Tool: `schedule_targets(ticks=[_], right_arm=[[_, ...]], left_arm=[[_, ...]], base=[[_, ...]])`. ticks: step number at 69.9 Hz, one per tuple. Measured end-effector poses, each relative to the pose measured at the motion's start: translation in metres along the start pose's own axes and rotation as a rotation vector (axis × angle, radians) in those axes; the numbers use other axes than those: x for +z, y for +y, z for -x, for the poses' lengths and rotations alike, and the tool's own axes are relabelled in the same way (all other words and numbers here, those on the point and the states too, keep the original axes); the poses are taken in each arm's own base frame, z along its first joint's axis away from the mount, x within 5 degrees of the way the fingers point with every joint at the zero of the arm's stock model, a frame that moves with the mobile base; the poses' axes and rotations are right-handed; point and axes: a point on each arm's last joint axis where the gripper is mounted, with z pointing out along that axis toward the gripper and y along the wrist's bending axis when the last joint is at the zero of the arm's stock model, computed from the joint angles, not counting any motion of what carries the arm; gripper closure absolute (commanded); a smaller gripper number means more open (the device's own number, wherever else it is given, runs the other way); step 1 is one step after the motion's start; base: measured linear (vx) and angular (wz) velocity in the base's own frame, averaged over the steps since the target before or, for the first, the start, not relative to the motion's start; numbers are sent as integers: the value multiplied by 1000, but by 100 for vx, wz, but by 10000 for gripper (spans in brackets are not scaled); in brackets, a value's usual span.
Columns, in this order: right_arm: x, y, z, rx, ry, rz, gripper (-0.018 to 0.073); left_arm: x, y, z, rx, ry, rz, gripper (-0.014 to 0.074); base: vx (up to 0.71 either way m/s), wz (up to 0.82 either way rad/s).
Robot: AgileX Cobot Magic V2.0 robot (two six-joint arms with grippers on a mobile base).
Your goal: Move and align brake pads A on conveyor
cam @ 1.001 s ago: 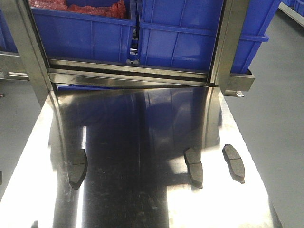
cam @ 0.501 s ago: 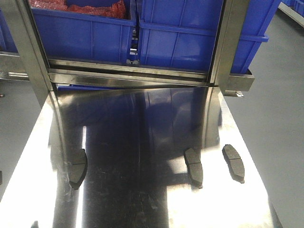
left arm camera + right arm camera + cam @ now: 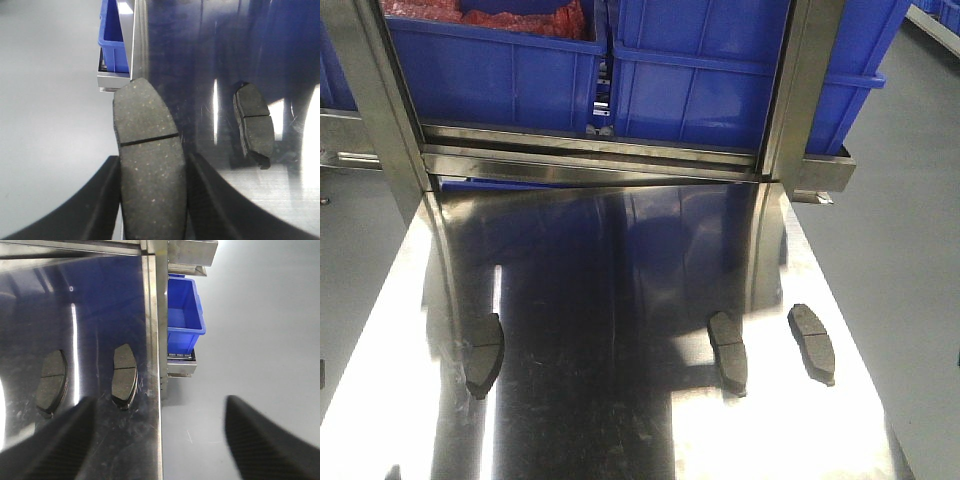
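Over the left edge of the shiny steel table (image 3: 620, 300), the left gripper (image 3: 152, 200) stays clamped on one dark grey curved brake pad (image 3: 149, 165). The three more pads (image 3: 728, 352) lie unmoved, and the right gripper (image 3: 157, 435) is spread wide and empty. No conveyor is visible, so I judge that placing is still to come.

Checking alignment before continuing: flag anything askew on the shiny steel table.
The left dark grey curved brake pad sits far from the middle pad and right pad, slanted the opposite way: an uneven row. A fourth pad is clamped in the left gripper.
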Motion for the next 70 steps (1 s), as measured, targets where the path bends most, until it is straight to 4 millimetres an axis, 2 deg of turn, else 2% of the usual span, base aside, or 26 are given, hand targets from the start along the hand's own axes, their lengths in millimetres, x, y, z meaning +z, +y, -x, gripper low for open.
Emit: schedule_targets(ticks=[17,28,43,53,70], right_arm=[[3,2,5,19,-21,17,-152],[25,5,22,46,101,36,-122],[88,9,52,-2,407,38,-104],[133,13,64,-11,577,49,-90],[209,44,68,-97,761,82,-82]], left_arm=[[0,0,0,0,0,0,469],[0,0,0,0,0,0,469],[0,0,0,0,0,0,469],[0,0,0,0,0,0,469],[0,0,0,0,0,0,469]], base=[[0,0],[0,0],[0,0],[0,0],[0,0]])
